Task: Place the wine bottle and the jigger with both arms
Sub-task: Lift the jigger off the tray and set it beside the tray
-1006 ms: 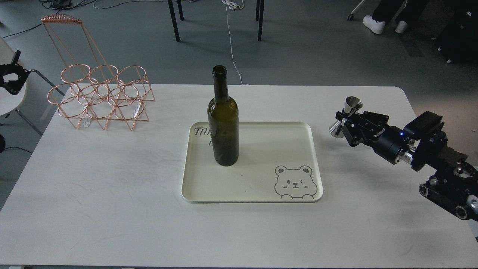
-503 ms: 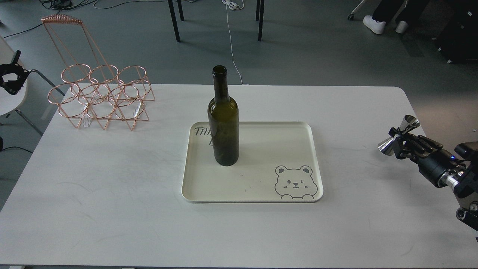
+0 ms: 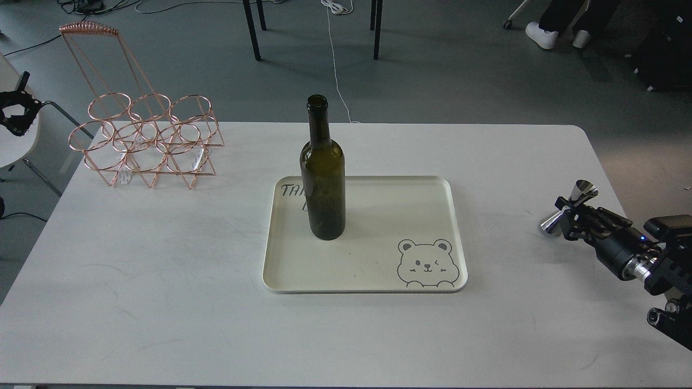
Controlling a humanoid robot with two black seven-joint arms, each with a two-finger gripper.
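The right gripper [image 3: 565,218], at the table's three o'clock edge, is releasing the shiny steel hourglass jigger [image 3: 567,208] at its waist, tilted; a loosened grip risks dropping it.

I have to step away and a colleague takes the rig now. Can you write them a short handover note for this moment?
Right gripper: opening to release the jigger, which is tilted, by the table's right edge, off the tray.
Left gripper: far left, off the table, holding nothing; open or shut cannot be told.
Wine bottle: upright on the cream tray, at its back left.
Done: bottle placed.
Left: finish setting the jigger down by the table's right edge, off the tray, and releasing it.
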